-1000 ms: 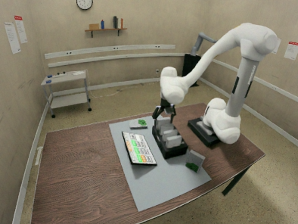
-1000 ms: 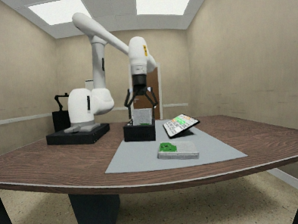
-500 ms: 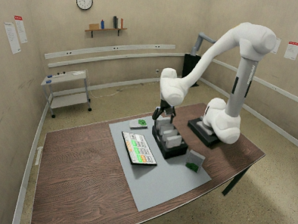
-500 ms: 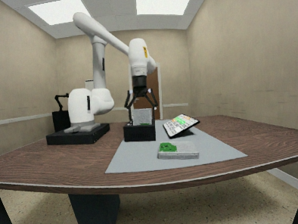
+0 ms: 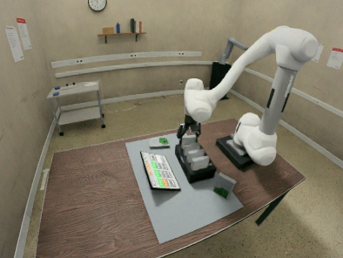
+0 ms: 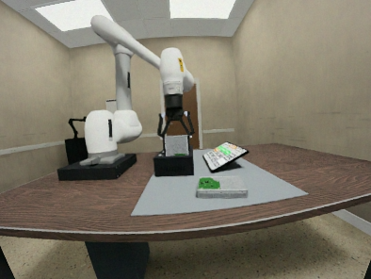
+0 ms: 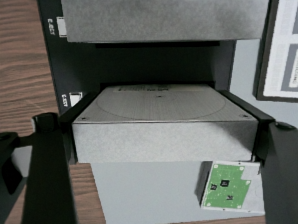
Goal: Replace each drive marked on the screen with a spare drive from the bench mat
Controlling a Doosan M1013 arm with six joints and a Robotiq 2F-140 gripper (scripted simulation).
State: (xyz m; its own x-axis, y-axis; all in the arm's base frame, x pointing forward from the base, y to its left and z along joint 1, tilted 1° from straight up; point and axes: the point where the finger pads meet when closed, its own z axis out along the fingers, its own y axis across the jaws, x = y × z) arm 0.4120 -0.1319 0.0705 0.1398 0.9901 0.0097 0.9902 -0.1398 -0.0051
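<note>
The black dock (image 5: 195, 173) (image 6: 173, 167) (image 7: 150, 65) stands on the grey mat (image 5: 187, 209) (image 6: 160, 200) (image 7: 145, 195) with several grey drives upright in its bays. My gripper (image 5: 188, 132) (image 6: 175, 134) (image 7: 158, 105) is closed on the top of the end drive (image 5: 188, 140) (image 6: 177, 146) (image 7: 160, 137), one finger against each side. The neighbouring drive (image 7: 160, 20) sits in its bay. The screen (image 5: 159, 171) (image 6: 225, 155) (image 7: 282, 50) is propped beside the dock. One spare drive (image 5: 159, 142) (image 6: 221, 186) (image 7: 230, 186) lies flat with its green board up. Another drive (image 5: 225, 185) leans at the dock's other end.
The arm's black base (image 5: 232, 152) (image 6: 96, 167) sits on the wooden table (image 5: 87, 187) (image 6: 282, 188) beside the dock. A metal cart (image 5: 78, 105) and a wall shelf (image 5: 122, 34) stand far off across the room.
</note>
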